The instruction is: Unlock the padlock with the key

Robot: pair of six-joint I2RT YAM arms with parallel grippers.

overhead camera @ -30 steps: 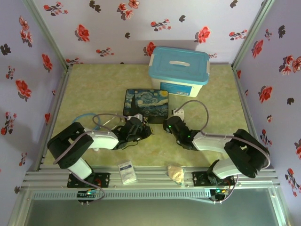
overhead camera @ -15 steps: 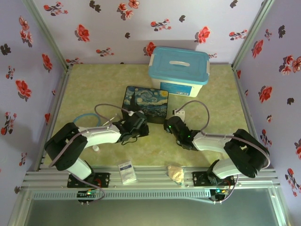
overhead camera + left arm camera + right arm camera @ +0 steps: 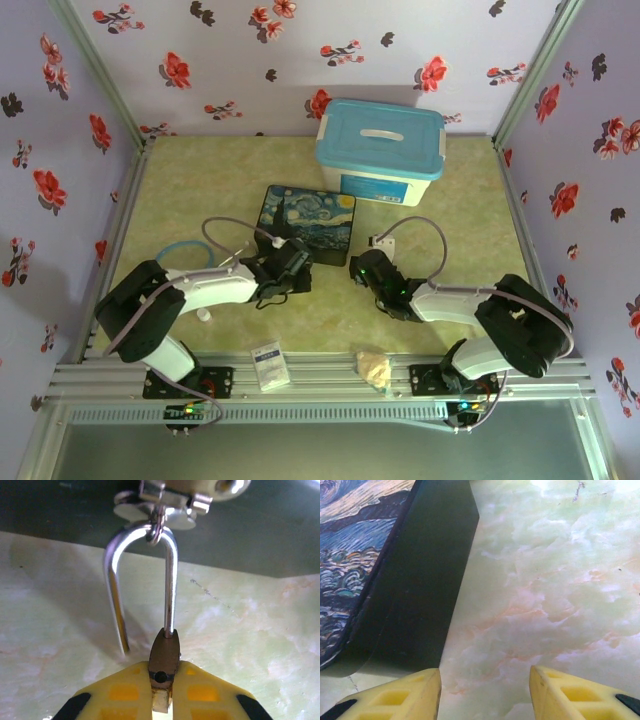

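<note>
In the left wrist view my left gripper (image 3: 164,674) is shut on the small brass padlock (image 3: 165,652), seen edge-on between the yellow fingers (image 3: 120,685). Its silver shackle (image 3: 111,575) rises to the metal hasp (image 3: 160,502) on the dark Starry-Night box (image 3: 310,217) and hooks through it. One shackle leg sits in the padlock body; the other ends free above the table, and an empty hole shows in the body. The key is out of view. My right gripper (image 3: 485,680) stands open over bare table beside the box's corner (image 3: 420,580). From above, both grippers (image 3: 287,262) (image 3: 362,267) sit at the box's near edge.
A white bin with a blue lid (image 3: 380,150) stands behind the box. A blue-tubed stethoscope (image 3: 180,248) lies left, with a white cap (image 3: 203,314) near the left arm. A white card (image 3: 269,365) and a yellowish lump (image 3: 375,368) rest on the front rail.
My left gripper has moved slightly left toward the box's near edge, its arm stretching out. The right gripper has shifted only slightly.
</note>
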